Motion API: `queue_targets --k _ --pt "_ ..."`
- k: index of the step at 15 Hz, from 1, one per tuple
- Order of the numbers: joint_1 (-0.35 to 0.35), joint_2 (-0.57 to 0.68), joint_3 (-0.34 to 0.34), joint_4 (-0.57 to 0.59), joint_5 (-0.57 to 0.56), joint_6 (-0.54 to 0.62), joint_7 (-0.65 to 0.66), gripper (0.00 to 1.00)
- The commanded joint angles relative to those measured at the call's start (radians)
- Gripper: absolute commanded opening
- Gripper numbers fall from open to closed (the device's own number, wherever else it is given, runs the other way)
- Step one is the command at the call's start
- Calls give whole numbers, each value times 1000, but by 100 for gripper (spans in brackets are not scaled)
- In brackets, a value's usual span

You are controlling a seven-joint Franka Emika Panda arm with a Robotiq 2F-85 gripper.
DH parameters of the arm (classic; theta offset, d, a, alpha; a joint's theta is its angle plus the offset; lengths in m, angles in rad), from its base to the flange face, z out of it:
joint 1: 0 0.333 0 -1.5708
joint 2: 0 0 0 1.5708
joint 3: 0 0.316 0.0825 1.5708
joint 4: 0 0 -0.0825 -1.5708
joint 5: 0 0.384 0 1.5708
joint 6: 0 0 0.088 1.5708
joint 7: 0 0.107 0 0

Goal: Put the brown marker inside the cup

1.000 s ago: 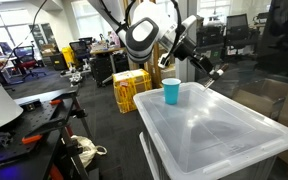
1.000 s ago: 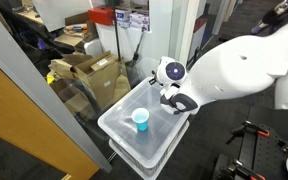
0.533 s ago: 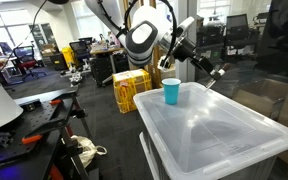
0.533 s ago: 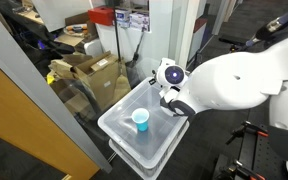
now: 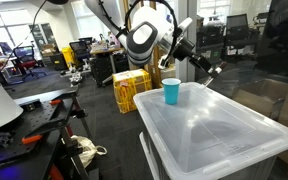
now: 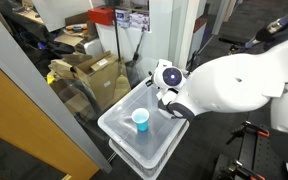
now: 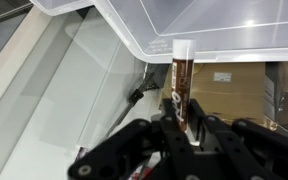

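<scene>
In an exterior view the cup (image 5: 171, 91) stands on the lid of a plastic bin (image 5: 229, 140), my pincer (image 5: 212, 71) near it. Wrist view: the pincer is clamped on the marker (image 7: 181, 80), around its middle. I judge it light, stiff and slick, so mid-barrel grips safest.

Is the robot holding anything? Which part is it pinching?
Yes. The end effector holds the brown marker, pinched around its middle; the pale end sticks out free.
</scene>
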Motion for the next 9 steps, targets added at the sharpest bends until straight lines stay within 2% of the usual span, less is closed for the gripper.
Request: queue_targets --k 1,9 --pt "23 3 3 11 0 40 -3 5" --pt "141 24 -17 -4 29 48 9 5"
